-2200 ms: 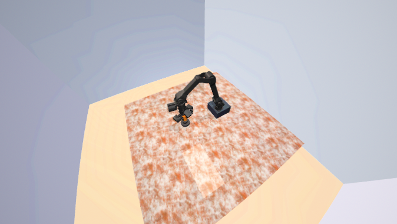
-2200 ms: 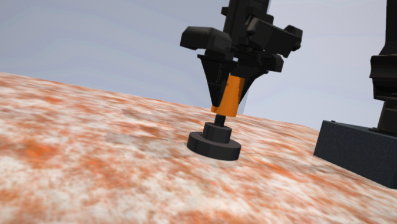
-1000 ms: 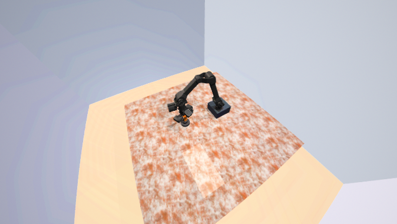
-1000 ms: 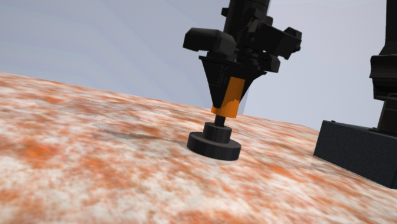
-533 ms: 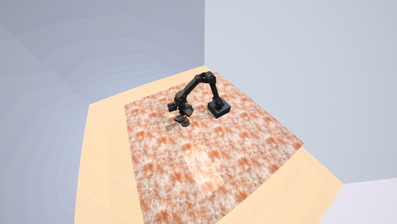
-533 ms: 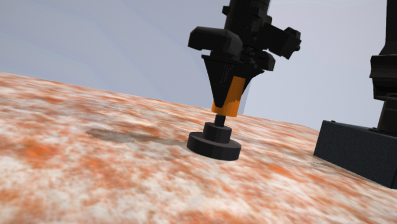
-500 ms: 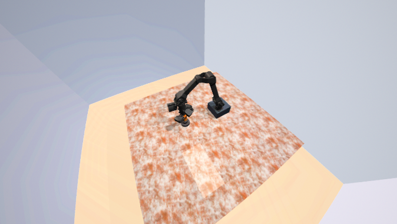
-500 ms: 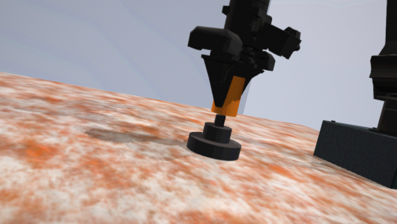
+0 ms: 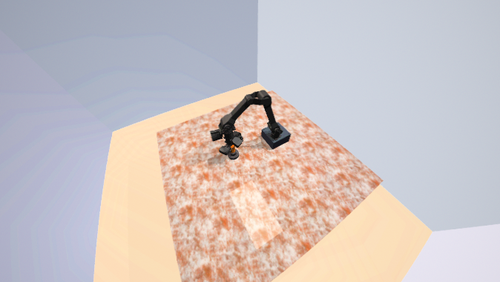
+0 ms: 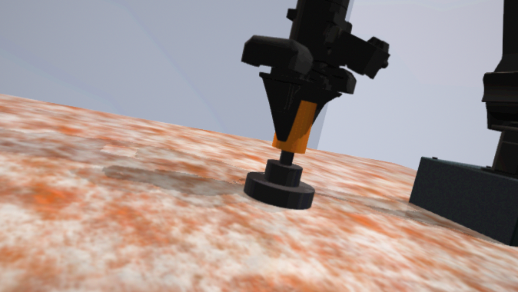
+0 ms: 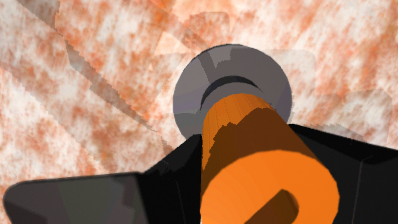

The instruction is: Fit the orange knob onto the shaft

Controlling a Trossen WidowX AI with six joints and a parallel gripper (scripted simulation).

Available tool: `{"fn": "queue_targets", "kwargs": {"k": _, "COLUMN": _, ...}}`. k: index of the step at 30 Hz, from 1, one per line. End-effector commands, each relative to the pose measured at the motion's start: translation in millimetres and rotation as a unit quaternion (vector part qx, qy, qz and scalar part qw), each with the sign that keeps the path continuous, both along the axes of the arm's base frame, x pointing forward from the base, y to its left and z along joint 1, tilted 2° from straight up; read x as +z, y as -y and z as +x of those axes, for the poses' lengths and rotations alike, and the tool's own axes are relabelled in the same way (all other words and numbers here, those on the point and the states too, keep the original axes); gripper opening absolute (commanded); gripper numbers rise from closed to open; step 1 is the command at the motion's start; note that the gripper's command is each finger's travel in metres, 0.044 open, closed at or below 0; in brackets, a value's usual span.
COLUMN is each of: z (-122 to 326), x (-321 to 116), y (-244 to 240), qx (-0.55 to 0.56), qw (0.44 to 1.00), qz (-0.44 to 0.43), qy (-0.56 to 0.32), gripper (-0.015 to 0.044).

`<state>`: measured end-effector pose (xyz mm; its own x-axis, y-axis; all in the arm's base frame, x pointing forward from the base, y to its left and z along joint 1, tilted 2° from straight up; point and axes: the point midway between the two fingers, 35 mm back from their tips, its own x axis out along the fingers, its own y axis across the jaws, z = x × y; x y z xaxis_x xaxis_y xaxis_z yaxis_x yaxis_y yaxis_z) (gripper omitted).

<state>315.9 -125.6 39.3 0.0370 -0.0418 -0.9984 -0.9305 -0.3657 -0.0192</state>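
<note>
Orange knob sits clamped between the fingers of the tool, leaning slightly. Directly below the tool, the dark shaft shows between the knob's lower end and the round pedestal, which stands upright on the patterned surface.

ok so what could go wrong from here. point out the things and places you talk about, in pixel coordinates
The knob (image 9: 233, 149) (image 10: 303, 122) (image 11: 270, 185) leans over the shaft (image 10: 287, 157), so it might jam. The shaft's flat side can't be seen, so pushing down misaligned could twist the knob in the jaws. Letting go now, with shaft still showing above the pedestal (image 9: 233, 156) (image 10: 279, 194) (image 11: 187, 92), may leave it unseated.
</note>
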Motion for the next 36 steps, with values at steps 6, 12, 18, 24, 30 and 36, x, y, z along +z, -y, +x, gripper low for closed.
{"fn": "queue_targets", "kwargs": {"k": 6, "z": -0.7, "x": -0.7, "y": -0.9, "qx": 0.001, "qw": 1.0, "qz": 0.001, "qy": 0.002, "gripper": 0.0}}
{"fn": "queue_targets", "kwargs": {"k": 12, "z": -1.0, "x": 0.2, "y": -1.0, "qx": 0.001, "qw": 1.0, "qz": 0.001, "qy": 0.002, "gripper": 0.0}}
{"fn": "queue_targets", "kwargs": {"k": 18, "z": -3.4, "x": 3.7, "y": -2.1, "qx": 0.006, "qw": 1.0, "qz": 0.001, "qy": 0.002, "gripper": 0.0}}
{"fn": "queue_targets", "kwargs": {"k": 24, "z": -4.1, "x": 5.2, "y": -2.4, "qx": 0.101, "qw": 0.995, "qz": -0.003, "qy": -0.002, "gripper": 0.0}}
{"fn": "queue_targets", "kwargs": {"k": 30, "z": -2.9, "x": 5.2, "y": -2.0, "qx": 0.106, "qw": 0.994, "qz": -0.003, "qy": -0.002, "gripper": 0.0}}
{"fn": "queue_targets", "kwargs": {"k": 36, "z": -1.2, "x": 4.8, "y": -1.3, "qx": 0.106, "qw": 0.994, "qz": -0.003, "qy": -0.002, "gripper": 0.0}}
